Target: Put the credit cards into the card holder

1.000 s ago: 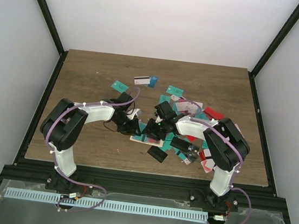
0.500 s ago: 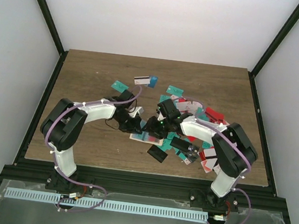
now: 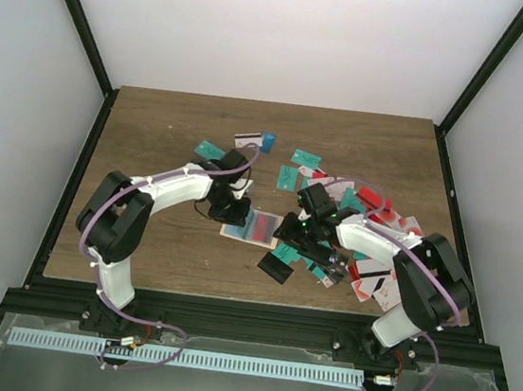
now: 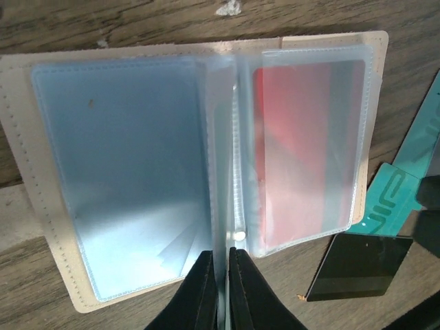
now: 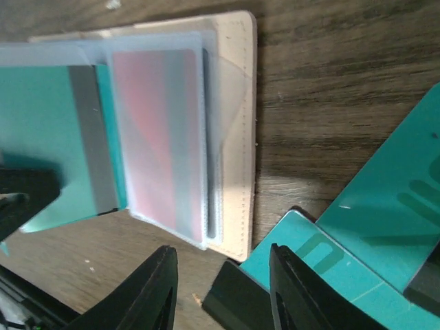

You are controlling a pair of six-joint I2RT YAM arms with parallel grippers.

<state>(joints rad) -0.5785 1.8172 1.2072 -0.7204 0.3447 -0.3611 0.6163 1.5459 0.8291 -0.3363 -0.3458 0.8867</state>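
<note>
The tan card holder [image 3: 250, 227] lies open on the table. Its clear sleeves face up between the two grippers. In the left wrist view the card holder [image 4: 20, 137] shows a red card [image 4: 306, 151] in its right sleeve. My left gripper [image 4: 221, 275] is shut on a clear sleeve page standing up at the spine. In the right wrist view my right gripper [image 5: 223, 289] hangs open over the card holder's [image 5: 237, 137] near corner and a black card [image 5: 240, 299], holding nothing. A teal card [image 5: 55, 144] with a grey stripe shows in the standing sleeve page.
Loose credit cards [image 3: 366, 275] in teal, red and white lie scattered right of the holder. A black card [image 3: 274, 268] lies in front of it. More cards [image 3: 247, 140] lie further back. Dark frame rails border the table.
The left gripper has closed on the sleeve page and shifted back. The holder now lies spread open. The right gripper has drawn back to the right, off the holder.
</note>
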